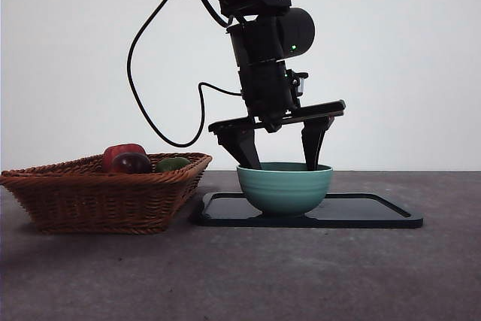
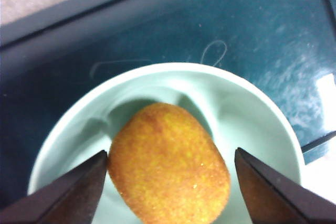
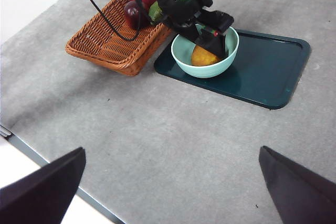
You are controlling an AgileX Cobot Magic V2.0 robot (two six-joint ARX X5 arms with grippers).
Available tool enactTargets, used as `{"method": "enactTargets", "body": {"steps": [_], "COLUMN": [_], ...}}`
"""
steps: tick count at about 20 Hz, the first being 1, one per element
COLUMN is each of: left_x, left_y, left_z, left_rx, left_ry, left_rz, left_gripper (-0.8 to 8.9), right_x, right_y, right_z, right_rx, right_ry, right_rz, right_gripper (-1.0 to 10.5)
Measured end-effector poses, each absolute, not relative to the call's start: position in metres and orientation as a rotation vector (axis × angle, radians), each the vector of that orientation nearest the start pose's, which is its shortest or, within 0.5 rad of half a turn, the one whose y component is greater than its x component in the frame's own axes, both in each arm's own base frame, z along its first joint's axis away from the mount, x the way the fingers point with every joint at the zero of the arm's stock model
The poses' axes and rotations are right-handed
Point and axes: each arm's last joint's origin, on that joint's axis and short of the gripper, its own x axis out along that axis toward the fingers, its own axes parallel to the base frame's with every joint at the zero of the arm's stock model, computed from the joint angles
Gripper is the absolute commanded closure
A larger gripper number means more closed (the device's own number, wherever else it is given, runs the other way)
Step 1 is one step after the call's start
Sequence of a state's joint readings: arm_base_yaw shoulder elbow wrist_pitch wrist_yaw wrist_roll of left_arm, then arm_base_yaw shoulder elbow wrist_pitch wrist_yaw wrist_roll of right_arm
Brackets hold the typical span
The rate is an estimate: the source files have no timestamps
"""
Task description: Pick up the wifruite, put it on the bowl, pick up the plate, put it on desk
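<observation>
Wifruite (image 2: 169, 163) in bowl (image 2: 252, 108), between wide-open left gripper (image 2: 170, 187) jaws, unheld, right gripper (image 3: 170, 182) open, empty

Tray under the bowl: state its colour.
The tray is dark teal, glossy; clearest in the right wrist view, with the bowl on it.

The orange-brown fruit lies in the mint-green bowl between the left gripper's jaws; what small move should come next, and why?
Probably close the left gripper on the fruit, then lift it. The orange-brown rough fruit already rests inside the mint-green ceramic bowl, and the jaws are closing around it, so a pick-up looks under way. The right gripper waits high above.
</observation>
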State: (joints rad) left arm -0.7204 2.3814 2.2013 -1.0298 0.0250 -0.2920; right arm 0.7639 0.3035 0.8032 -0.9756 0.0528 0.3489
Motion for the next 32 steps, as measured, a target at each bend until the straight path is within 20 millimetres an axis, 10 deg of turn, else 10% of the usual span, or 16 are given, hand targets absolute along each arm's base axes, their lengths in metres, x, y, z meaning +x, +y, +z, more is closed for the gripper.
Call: {"method": "enactTargets", "body": {"steps": [11, 24, 32], "left_x": [0.374, 0.355, 0.336], "left_y": [-0.334, -0.317, -0.301], "left_z": [0.201, 0.329, 0.364], "left_rx": [0.252, 0.212, 0.164], "left_ry": [1.244, 1.08, 1.067], "left_rz": [-0.446, -0.512, -0.622], "left_gripper": [5.78, 5.75, 5.75], "right_x": [0.03, 0.03, 0.03], "right_y": [0.027, 0.027, 0.027], "right_z": [0.308, 0.308, 0.308], "right_rx": [0.136, 0.136, 0.136], "right_ry": [0.56, 0.56, 0.559], "right_rz": [0.609, 0.609, 0.609], "right_gripper": [3.8, 3.8, 3.8]}}
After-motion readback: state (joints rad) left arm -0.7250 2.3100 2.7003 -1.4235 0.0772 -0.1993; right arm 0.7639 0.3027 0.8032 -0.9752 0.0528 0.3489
